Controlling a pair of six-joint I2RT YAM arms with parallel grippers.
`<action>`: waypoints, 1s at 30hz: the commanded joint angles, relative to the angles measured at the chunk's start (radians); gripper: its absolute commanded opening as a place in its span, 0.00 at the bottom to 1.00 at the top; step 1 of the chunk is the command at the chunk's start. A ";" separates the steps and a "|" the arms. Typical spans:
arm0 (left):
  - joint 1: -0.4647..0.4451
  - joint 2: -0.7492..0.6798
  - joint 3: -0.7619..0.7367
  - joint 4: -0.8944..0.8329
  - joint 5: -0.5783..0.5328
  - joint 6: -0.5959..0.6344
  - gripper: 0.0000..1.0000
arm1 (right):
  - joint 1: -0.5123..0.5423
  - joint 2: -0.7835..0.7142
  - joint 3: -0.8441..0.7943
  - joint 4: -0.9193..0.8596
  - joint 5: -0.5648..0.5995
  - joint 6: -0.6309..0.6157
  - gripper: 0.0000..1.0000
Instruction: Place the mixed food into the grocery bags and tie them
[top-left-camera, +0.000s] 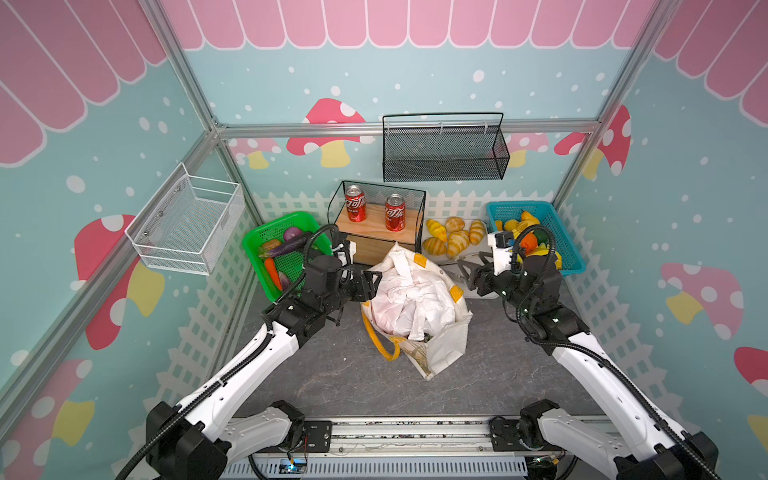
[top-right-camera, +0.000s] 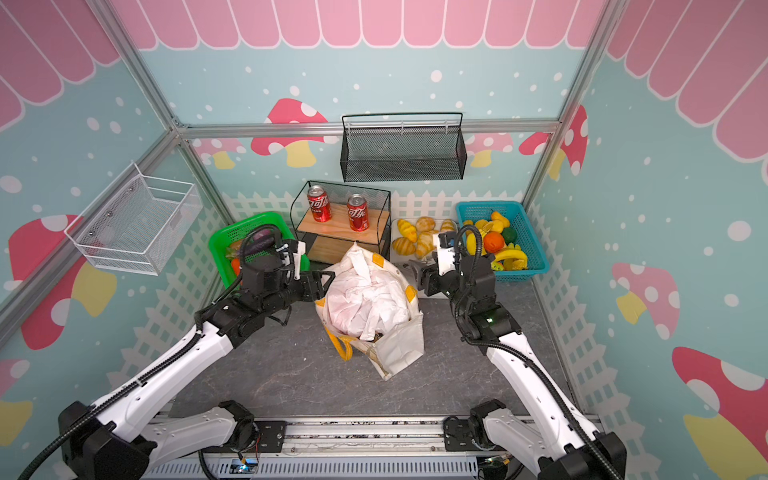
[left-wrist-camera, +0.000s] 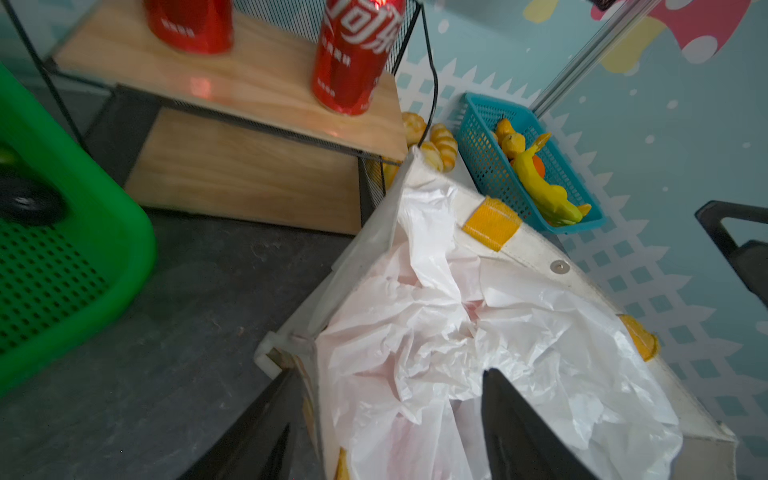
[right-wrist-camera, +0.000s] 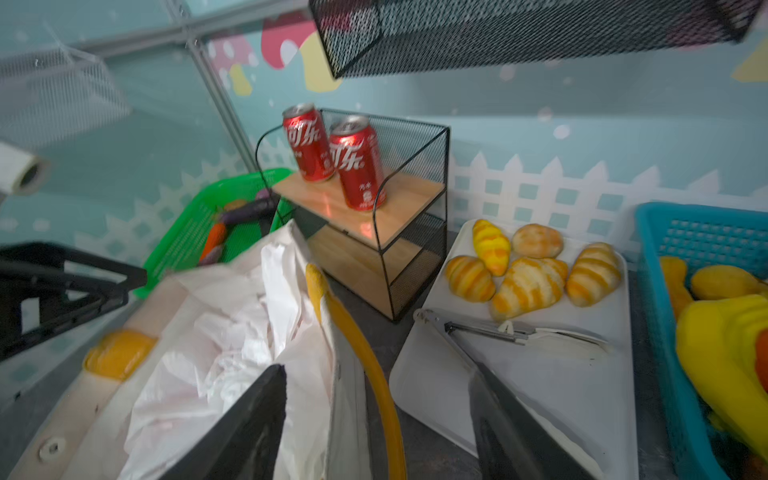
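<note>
The cream tote stands mid-table, stuffed with the crinkly white plastic bag; what the bag holds is hidden. My left gripper is open at the tote's left rim, one finger outside the tote wall and one over the plastic. At the tote's right side, my right gripper is open, its jaws clear of the tote's wall and a yellow handle. Toy vegetables, among them a carrot and a purple onion, lie in the green basket.
Behind the tote stands a wire shelf with two red cans. A white tray holds croissants and tongs. A blue basket of fruit sits at the back right. Black and white wire baskets hang on the walls.
</note>
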 joint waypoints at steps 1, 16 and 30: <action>0.057 -0.116 -0.082 0.165 -0.148 0.059 0.81 | -0.035 -0.025 0.005 -0.043 0.231 -0.074 0.93; 0.398 -0.022 -0.538 0.677 -0.224 0.271 1.00 | -0.215 0.172 -0.514 0.628 0.449 -0.096 0.96; 0.427 0.265 -0.595 0.998 -0.134 0.372 1.00 | -0.266 0.384 -0.743 1.274 0.386 -0.259 0.98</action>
